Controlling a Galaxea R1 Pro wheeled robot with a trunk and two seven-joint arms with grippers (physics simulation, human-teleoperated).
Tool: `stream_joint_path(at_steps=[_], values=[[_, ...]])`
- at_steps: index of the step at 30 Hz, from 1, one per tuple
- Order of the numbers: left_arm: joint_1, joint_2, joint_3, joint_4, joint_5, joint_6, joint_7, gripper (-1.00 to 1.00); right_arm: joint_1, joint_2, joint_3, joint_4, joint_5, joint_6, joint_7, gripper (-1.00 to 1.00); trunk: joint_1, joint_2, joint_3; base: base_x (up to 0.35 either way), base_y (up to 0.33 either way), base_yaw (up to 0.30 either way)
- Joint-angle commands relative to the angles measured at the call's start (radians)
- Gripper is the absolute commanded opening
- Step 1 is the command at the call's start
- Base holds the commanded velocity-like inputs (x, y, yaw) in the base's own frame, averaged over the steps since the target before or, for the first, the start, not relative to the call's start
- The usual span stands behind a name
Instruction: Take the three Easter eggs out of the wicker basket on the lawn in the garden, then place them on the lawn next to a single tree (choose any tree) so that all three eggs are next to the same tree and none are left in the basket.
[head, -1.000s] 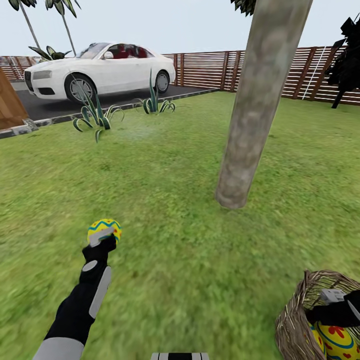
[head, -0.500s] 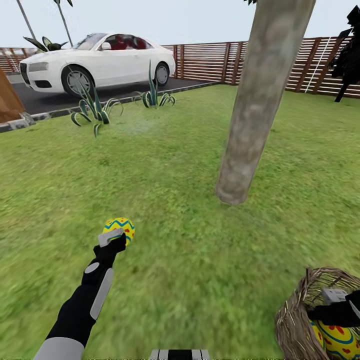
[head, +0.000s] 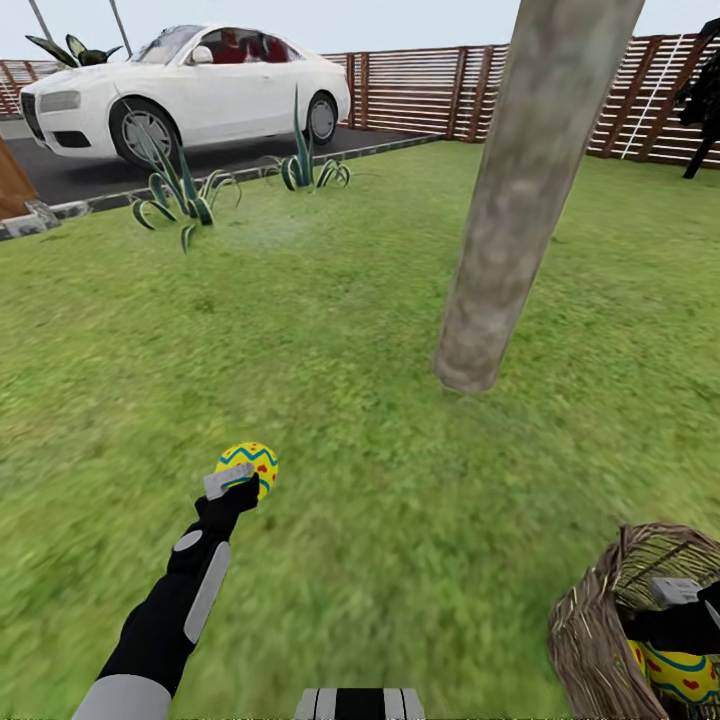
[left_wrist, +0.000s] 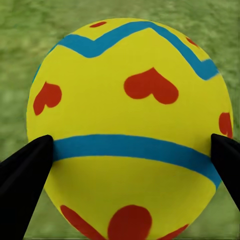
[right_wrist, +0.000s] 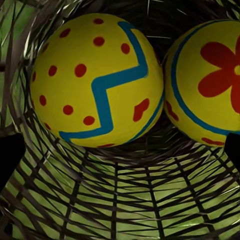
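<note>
I have the left gripper (head: 243, 478) clamped on one of the Easter eggs (head: 249, 466); in the left wrist view its black fingers (left_wrist: 22, 172) press both flanks of the heart-painted egg (left_wrist: 130, 130), with blurred grass beyond it. Over the last second the whole head view has slid: the tree (head: 520, 190) trunk base sits a little higher in the picture and the white car (head: 185, 85) has drifted up and left, so my camera has moved, not the garden. Against that, the held egg has come across toward the trunk, yet it is still well apart from the base, with open lawn (head: 350, 330) between the fingers and the tree. I judge I'm mid-carry, with the set-down still ahead.

The right gripper (head: 690, 620) hangs inside the wicker basket (head: 590, 640), which has stayed put beside it. In the right wrist view the dark tips sit wide at both edges, apart and holding nothing, and just ahead of them two eggs lie side by side, touching: a dotted zigzag egg (right_wrist: 95, 80) and a flower egg (right_wrist: 210, 85). So one egg is out and two remain in the basket; none is placed yet.
</note>
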Motion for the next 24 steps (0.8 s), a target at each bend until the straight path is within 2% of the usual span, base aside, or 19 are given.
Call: stream_joint_path(at_steps=[1,6,12,18,24], values=[[0.0,-0.001,0.0,0.001,0.009,0.004,0.003,-1.0,-0.001,-0.001,0.006,-0.001,-0.007,0.005,-0.001,1.0,0.0,-0.001,-0.005,0.0,0.0,0.0],[0.0,-0.002,-0.001,0.003,0.008,0.001,0.003,-1.0,-0.001,0.0,0.006,-0.001,-0.007,0.005,-0.001,1.0,0.002,-0.002,-0.024,0.0,0.0,0.0],[0.0,-0.003,-0.003,0.03,0.006,-0.001,0.002,-1.0,-0.001,-0.001,0.006,-0.002,-0.007,0.006,-0.001,1.0,0.002,-0.002,-0.024,0.0,0.0,0.0],[0.0,-0.005,-0.003,0.032,0.008,0.001,0.001,-1.0,-0.001,-0.001,0.006,-0.002,-0.006,0.006,-0.001,1.0,0.002,-0.002,-0.024,0.235,0.0,0.0],[0.0,-0.006,-0.005,0.078,0.008,-0.002,0.001,-1.0,-0.001,-0.001,0.006,-0.002,-0.007,0.006,-0.001,1.0,0.002,-0.002,-0.024,0.043,-0.022,0.0]])
